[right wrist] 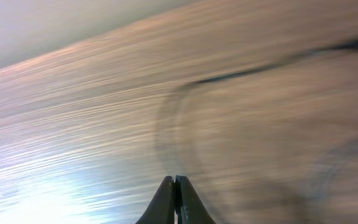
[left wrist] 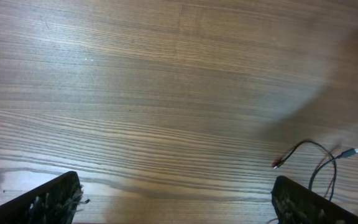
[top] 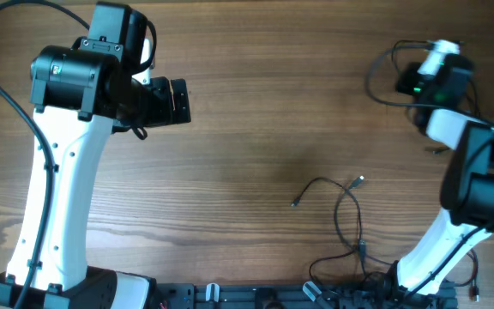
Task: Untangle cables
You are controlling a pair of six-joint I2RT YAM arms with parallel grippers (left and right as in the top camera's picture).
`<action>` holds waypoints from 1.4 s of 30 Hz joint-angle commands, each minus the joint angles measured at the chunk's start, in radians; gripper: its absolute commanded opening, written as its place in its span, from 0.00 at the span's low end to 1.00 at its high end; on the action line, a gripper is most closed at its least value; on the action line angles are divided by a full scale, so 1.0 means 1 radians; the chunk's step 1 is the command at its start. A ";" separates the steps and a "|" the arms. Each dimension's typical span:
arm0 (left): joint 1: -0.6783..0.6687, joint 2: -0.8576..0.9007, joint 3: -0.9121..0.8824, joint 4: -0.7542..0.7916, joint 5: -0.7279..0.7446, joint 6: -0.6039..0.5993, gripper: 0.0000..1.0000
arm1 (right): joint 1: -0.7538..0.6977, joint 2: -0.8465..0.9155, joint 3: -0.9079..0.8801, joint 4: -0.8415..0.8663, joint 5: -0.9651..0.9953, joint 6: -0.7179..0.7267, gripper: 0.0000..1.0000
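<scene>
- Only the overhead view gives me the whole layout. The cables (top: 347,210) lie in loose loops on the wooden table (top: 256,146) at about five o'clock, near the right arm's base.
- The left gripper (top: 180,102) sits at ten o'clock, well apart from them.
- From the left wrist I see what the overhead hides — its jaws spread wide, holding nothing, with two plug tips at four o'clock.
- The right wrist view shows me the right gripper (right wrist: 175,200) — jaws pressed together with nothing visible between them. A blurred dark line curves across the wood beyond.
</scene>
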 commanded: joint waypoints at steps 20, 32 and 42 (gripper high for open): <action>-0.002 0.001 -0.004 -0.068 0.042 -0.002 1.00 | -0.196 0.246 0.023 0.090 0.231 -0.177 0.04; -0.002 0.001 -0.004 -0.019 0.043 -0.003 1.00 | -0.404 0.142 0.089 0.016 0.138 -0.003 0.04; -0.002 0.001 -0.004 0.002 0.053 0.031 1.00 | -0.408 -0.229 0.131 -1.074 0.691 1.375 0.04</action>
